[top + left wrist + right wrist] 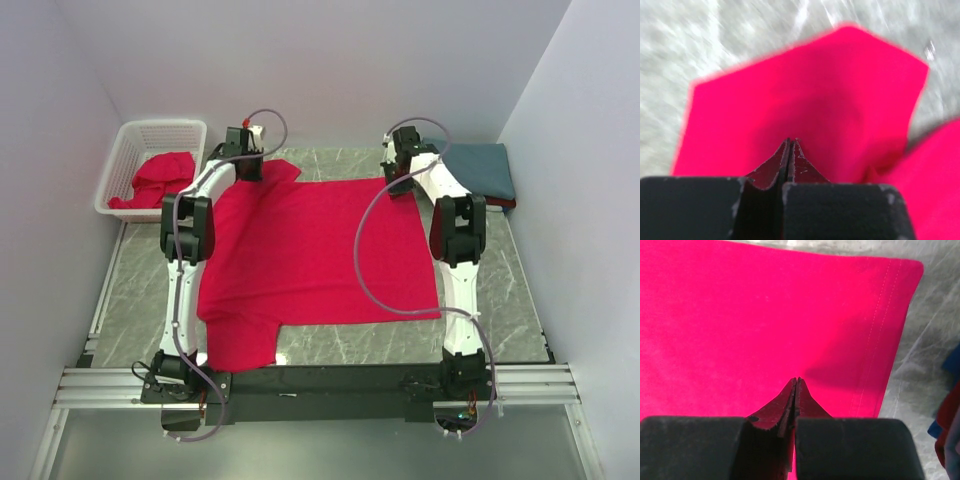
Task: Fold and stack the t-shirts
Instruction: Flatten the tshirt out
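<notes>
A bright red t-shirt lies spread across the marble table, one sleeve hanging toward the near edge. My left gripper is at its far left corner, by the other sleeve. In the left wrist view that gripper is shut on the red cloth, which rises from the table. My right gripper is at the far right corner. In the right wrist view it is shut over the flat cloth, in from the shirt's edge and hem.
A white lattice basket at the far left holds crumpled red t-shirts. At the far right lies a folded teal-blue t-shirt on a darker red one. Walls close in on both sides and the back.
</notes>
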Available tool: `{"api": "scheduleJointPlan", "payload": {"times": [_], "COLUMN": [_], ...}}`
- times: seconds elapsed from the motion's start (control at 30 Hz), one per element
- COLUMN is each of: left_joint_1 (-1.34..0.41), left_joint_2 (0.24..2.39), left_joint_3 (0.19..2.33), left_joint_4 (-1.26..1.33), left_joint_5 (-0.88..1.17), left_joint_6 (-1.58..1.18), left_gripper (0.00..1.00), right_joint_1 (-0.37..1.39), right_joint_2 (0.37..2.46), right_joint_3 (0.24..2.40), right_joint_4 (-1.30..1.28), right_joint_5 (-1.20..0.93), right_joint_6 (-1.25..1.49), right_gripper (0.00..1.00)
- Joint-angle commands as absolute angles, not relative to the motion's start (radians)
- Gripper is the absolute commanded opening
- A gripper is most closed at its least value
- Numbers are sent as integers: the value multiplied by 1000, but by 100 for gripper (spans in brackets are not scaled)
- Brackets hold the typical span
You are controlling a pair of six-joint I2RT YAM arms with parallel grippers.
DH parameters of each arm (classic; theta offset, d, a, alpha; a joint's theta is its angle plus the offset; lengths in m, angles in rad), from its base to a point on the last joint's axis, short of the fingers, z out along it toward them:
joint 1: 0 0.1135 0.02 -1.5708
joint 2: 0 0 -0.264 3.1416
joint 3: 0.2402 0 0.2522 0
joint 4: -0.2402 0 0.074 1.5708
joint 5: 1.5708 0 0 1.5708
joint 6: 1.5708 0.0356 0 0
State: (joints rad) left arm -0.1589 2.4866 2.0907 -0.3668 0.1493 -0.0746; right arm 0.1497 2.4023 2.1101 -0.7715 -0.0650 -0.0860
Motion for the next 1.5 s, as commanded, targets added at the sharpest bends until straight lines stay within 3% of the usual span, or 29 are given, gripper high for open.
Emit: {"api": "scheduleJointPlan", "payload": {"times": [0.0,0.2,0.7,0.8,0.97,1.0,1.03,1.1,1.13,1.23,1.47], "left_joint_1": [-140,-123,-64,-64,-64,-64,-64,-64,-64,-63,-57], "left_joint_2": [2519,2511,2526,2511,2418,2399,2370,2347,2336,2336,2414], "left_joint_3": [2217,2181,2197,2197,2138,2128,2114,2112,2115,2123,2197], "left_joint_4": [-394,-462,-515,-508,-457,-443,-427,-414,-411,-410,-448], "left_joint_5": [66,3,3,-26,43,60,64,63,61,61,90], "left_joint_6": [-85,24,57,57,72,72,71,78,80,100,101], "left_gripper": [0,0,2,11,40,44,49,56,58,61,64], "right_joint_1": [143,98,89,91,94,92,91,91,89,91,87], "right_joint_2": [2444,2557,2565,2551,2441,2419,2393,2320,2298,2258,2400], "right_joint_3": [2186,2347,2290,2292,2220,2201,2180,2117,2097,2075,2282], "right_joint_4": [-790,-956,-960,-953,-887,-867,-847,-775,-752,-687,-747], "right_joint_5": [-3,35,169,187,125,112,92,52,38,17,6], "right_joint_6": [-72,-25,-112,-126,-175,-184,-202,-219,-222,-219,-150], "right_gripper": [0,0,0,0,3,7,19,30,42,54,42]}}
